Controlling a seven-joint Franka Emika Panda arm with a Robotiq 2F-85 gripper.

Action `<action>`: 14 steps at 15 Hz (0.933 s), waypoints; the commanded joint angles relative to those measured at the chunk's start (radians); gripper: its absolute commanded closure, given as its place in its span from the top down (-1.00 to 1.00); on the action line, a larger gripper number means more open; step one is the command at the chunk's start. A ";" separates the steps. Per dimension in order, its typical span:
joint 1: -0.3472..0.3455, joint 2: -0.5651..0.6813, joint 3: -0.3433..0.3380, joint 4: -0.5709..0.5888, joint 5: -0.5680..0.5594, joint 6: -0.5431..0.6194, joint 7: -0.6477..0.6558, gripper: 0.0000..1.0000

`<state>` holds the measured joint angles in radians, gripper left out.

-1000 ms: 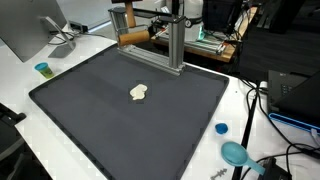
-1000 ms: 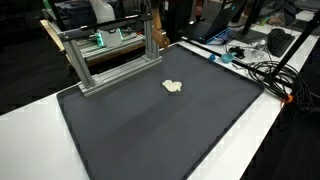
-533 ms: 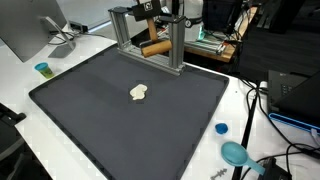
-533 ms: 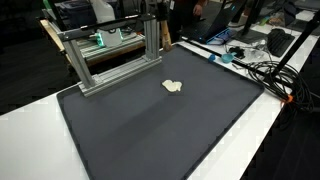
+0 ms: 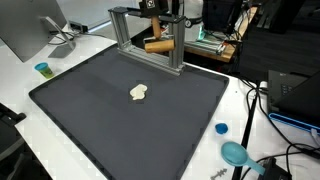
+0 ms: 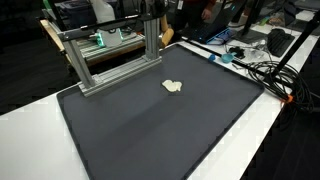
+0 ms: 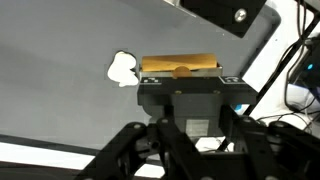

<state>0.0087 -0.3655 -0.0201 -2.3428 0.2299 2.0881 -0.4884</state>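
Gripping a wooden roller by its upright handle in the clamped gripper (image 7: 181,72), the roller's long axis level, aloft beside the metal frame (image 5: 178,55) (white scrap (image 5: 139,92) down on the mat (image 5: 120,125), well apart).
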 commanded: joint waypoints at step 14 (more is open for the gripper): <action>-0.049 -0.109 -0.023 -0.114 -0.212 0.003 0.299 -0.57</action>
<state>-0.0469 -0.3963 -0.0432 -2.4093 0.0584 2.1032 -0.2071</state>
